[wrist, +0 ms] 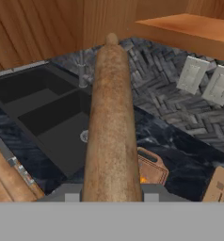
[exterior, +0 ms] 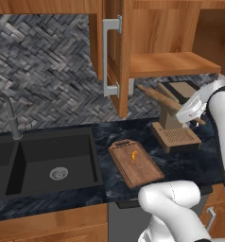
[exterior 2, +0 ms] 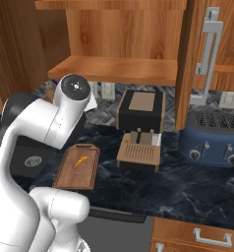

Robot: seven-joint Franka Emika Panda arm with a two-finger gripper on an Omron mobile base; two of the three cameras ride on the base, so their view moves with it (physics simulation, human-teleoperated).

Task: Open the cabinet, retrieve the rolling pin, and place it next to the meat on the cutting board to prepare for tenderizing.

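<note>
My gripper [exterior: 184,112] is shut on the rolling pin [exterior: 159,96], a brown wooden rod held in the air below the cabinet shelf [exterior: 168,64], above the counter's right part. In the hand view the rolling pin [wrist: 111,122] runs away from the gripper [wrist: 111,194], out over the sink. The cabinet door [exterior: 115,56] stands open. The reddish-brown cutting board [exterior: 135,164] lies on the dark counter, lower and to the left of the gripper. On it is the small orange meat [exterior: 134,156]. The cutting board [exterior 2: 77,167] and meat [exterior 2: 80,160] also appear beside my arm.
A black sink [exterior: 48,163] with a faucet [exterior: 10,116] lies left of the board. A tan and black coffee machine stands right of it. A blue toaster [exterior 2: 215,140] sits farther right. The second open door [exterior 2: 188,64] hangs above the counter.
</note>
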